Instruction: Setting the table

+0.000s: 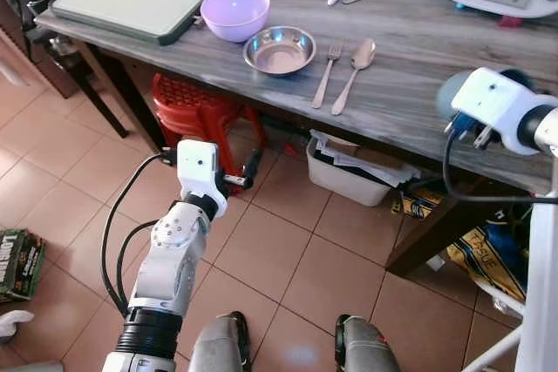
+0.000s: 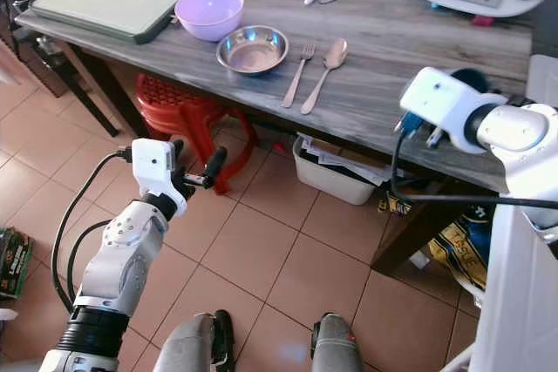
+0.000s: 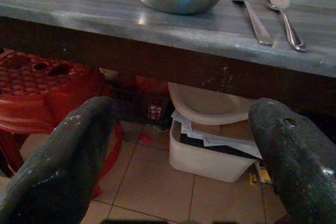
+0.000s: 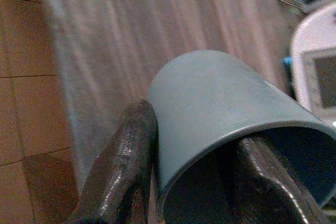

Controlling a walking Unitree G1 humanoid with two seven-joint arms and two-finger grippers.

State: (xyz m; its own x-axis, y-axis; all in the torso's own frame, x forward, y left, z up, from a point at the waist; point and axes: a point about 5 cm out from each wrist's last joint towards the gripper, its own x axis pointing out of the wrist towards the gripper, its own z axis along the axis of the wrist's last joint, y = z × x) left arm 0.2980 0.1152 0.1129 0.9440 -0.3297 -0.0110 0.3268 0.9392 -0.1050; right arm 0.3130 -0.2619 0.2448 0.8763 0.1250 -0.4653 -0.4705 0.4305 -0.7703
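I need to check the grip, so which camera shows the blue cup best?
The right wrist view: the blue cup looms large, one of the right gripper's fingers outside its wall, the other inside. In both eye views, just a sliver peeks from behind the wrist.

A grey-blue cup point(image 4: 220, 108) was held tilted above the grey wooden tabletop point(image 1: 410, 50), one black finger point(image 4: 123, 166) of the right gripper point(image 4: 189, 182) outside its wall and the other inside its open mouth. On the tabletop a lilac bowl point(image 1: 234, 11) stood upright, touching or just beside an empty steel bowl point(image 1: 279, 50). To the right of the steel bowl a fork point(image 1: 327, 74) and a spoon point(image 1: 354, 74) lay side by side, heads pointing away from the table's near edge.
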